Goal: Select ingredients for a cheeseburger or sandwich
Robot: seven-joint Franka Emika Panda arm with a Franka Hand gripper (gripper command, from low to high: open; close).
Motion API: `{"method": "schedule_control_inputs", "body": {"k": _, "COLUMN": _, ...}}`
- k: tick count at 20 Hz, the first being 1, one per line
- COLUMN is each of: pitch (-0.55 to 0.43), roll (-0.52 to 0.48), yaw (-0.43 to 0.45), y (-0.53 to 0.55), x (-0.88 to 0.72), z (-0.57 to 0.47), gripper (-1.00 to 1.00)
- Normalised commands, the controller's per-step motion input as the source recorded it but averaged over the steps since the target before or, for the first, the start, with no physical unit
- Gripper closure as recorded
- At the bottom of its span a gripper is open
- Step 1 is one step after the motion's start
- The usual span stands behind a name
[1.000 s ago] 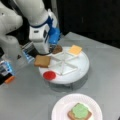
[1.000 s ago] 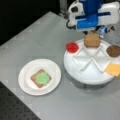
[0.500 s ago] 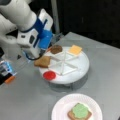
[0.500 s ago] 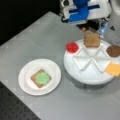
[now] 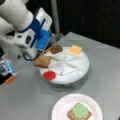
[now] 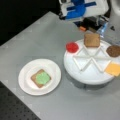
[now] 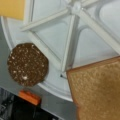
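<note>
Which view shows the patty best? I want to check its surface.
The wrist view: the patty fills much of the picture, its speckles plain. In both front views it is a small dark disc in the divided tray.

I can read no text, label, brand or number anywhere here: not on my arm, the divided tray, the paper plate or the toy foods

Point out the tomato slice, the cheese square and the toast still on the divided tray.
Tomato slice (image 5: 49, 75), a front view, centre of the red round.
Cheese square (image 6: 113, 68), a front view, middle of the yellow face.
Toast (image 7: 100, 90), wrist view, middle of the browned top face.
</note>
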Motion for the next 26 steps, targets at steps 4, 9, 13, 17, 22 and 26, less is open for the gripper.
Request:
{"method": "schedule_control_inputs", "body": {"k": 4, "pitch": 0.354, "roll": 0.185, "yaw": 0.025, "y": -0.15, "x": 0.26, "z": 0.15, "gripper": -1.00}}
{"method": "schedule_control_inputs", "body": {"k": 9, "pitch": 0.338, "roll": 0.161, "yaw": 0.128, "y": -0.25, "x": 0.42, "z": 0.21, "gripper": -1.00}}
{"method": "schedule_control_inputs", "body": {"k": 13, "pitch": 0.276, "roll": 0.087, "yaw": 0.182, "y": -0.26, "x": 0.57, "z": 0.20, "gripper": -1.00}}
{"method": "schedule_control_inputs", "body": {"k": 17, "pitch": 0.306, "roll": 0.147, "yaw": 0.163, "y": -0.30, "x": 0.46, "z": 0.18, "gripper": -1.00}}
{"method": "schedule_control_inputs", "body": {"k": 22, "pitch": 0.298, "roll": 0.241, "yaw": 0.123, "y": -0.50, "x": 0.32, "z": 0.11, "gripper": -1.00}}
{"method": "schedule_control_inputs", "body": {"k": 26, "pitch": 0.194, "roll": 0.227, "yaw": 0.145, "y": -0.60, "x": 0.28, "z": -0.08, "gripper": -1.00}}
